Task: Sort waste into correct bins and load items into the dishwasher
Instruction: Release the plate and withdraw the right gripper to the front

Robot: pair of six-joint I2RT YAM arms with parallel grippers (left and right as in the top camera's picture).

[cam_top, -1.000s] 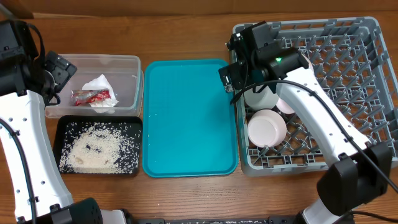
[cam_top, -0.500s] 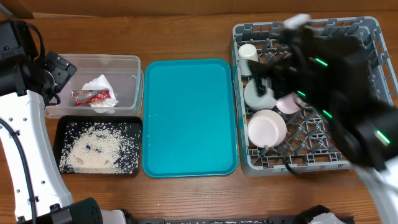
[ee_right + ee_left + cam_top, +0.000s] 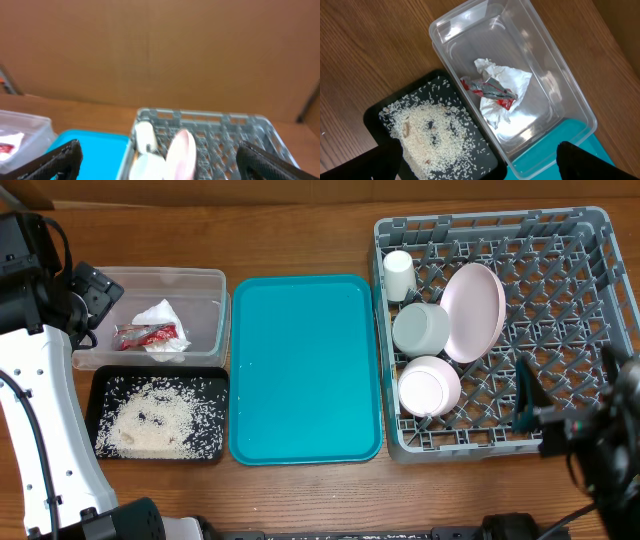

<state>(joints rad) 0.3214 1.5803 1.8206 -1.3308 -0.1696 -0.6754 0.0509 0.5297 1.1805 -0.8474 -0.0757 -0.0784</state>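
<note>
Nearest the robot, the right gripper (image 3: pixel 160 167) hangs over the right side of the large square grey plastic dish rack (image 3: pixel 490 220), its jaws spread wide and empty. Across on the left, the shallow black rectangular tray (image 3: pixel 92 415) holds the loose white rice grains (image 3: pixel 150 425), a matt heap thinning to scatter.

The step in hand looks like drawing clear and a last check. The arm is already well above the rack's upright pegs.

The nearer round white bowl (image 3: pixel 430 385) and the second one (image 3: pixel 420 328) sit smooth and glossy on the lattice. The round pale pink plate (image 3: pixel 475 310) stands on edge just beside the second and would likely tip at a nudge. The small white cylindrical cup (image 3: pixel 399 273) sits in the far left corner.

The flat teal plastic serving tray (image 3: pixel 305 370) lies between rack and bins (any stray grains there are too small to tell).

Farther left, the clear plastic rectangular tub (image 3: pixel 470 50) holds the crumpled white paper napkin (image 3: pixel 517 80), with the small red snack wrapper (image 3: pixel 490 91) lying on it. The left gripper (image 3: pixel 485 167) hovers above, jaws wide, holding nothing.
</note>
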